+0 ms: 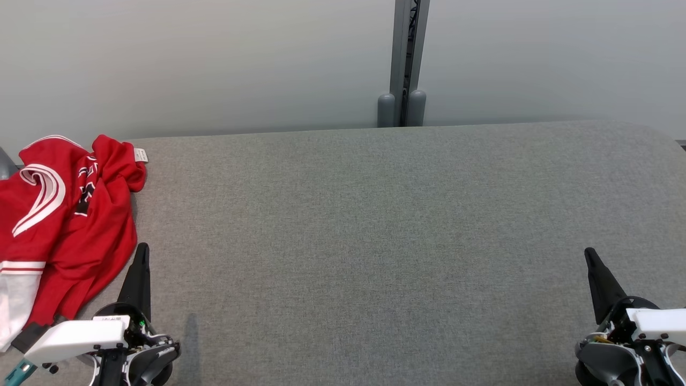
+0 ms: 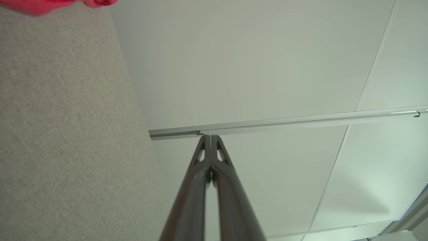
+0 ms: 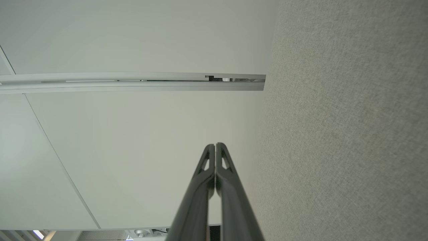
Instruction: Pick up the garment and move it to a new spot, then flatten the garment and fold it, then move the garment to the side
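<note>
The red garment [image 1: 69, 214] lies crumpled at the bench's [image 1: 375, 241] left edge, just beside my left end effector [image 1: 142, 249]. It and my right end effector [image 1: 590, 253] are closed and empty. I judge pickup comes first: open the left and pinch the cloth.

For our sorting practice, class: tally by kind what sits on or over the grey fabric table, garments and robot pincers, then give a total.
Crumpled red-and-white jersey garment: 1
Dark two-fingered pincers: 2 (left pincer, right pincer)
Total: 3
</note>
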Robot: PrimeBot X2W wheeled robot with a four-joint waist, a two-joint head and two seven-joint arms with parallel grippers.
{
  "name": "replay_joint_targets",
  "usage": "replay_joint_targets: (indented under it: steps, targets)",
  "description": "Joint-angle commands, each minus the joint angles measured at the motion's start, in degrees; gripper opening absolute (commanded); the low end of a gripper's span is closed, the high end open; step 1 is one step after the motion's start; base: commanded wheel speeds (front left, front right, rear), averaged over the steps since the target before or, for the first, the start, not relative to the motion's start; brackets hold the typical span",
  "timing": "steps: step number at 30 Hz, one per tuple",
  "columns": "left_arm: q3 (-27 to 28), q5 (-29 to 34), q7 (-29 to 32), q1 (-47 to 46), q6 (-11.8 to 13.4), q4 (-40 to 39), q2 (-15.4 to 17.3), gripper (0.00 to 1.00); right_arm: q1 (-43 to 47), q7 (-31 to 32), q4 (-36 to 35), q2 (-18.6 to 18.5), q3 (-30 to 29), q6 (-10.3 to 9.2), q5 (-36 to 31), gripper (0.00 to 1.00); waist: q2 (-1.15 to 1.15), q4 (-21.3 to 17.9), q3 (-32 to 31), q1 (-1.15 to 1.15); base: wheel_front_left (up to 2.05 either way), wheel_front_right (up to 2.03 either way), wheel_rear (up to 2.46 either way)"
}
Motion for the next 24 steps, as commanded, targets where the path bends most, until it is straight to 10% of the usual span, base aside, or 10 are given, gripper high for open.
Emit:
replay_joint_targets:
  steps: [1, 16, 17, 24]
  targets:
    - [0.21, -0.05, 0.16, -0.83, -0.35, -0.14, 0.31, 0.00, -0.25, 0.15, 0.12, -0.27, 0.06, 0.07, 0.12, 0.00, 0.00, 0.00, 0.00, 0.00, 0.00, 0.00, 0.00]
    - [0.21, -0.05, 0.16, -0.83, -0.35, -0.14, 0.31, 0.00, -0.25, 0.16, 0.12, -0.27, 0.06, 0.07, 0.12, 0.00, 0.00, 0.00, 0.00, 0.00, 0.00, 0.00, 0.00]
    - [0.00, 0.00, 0.00, 0.01, 0.00, 0.02, 0.00, 1.00, 0.00, -0.01, 0.01, 0.01, 0.00, 0.00, 0.00, 1.00, 0.00, 0.00, 0.00, 0.00, 0.00, 0.00, 0.00]
    - [-1.41, 0.03, -1.42, 0.96, 0.08, 0.56, -0.26, 1.00, 1.14, -1.55, 0.10, 0.34, 1.08, -0.04, -0.38, 1.00, 0.00, -0.02, 0.00, 0.00, 0.00, 0.00, 0.00]
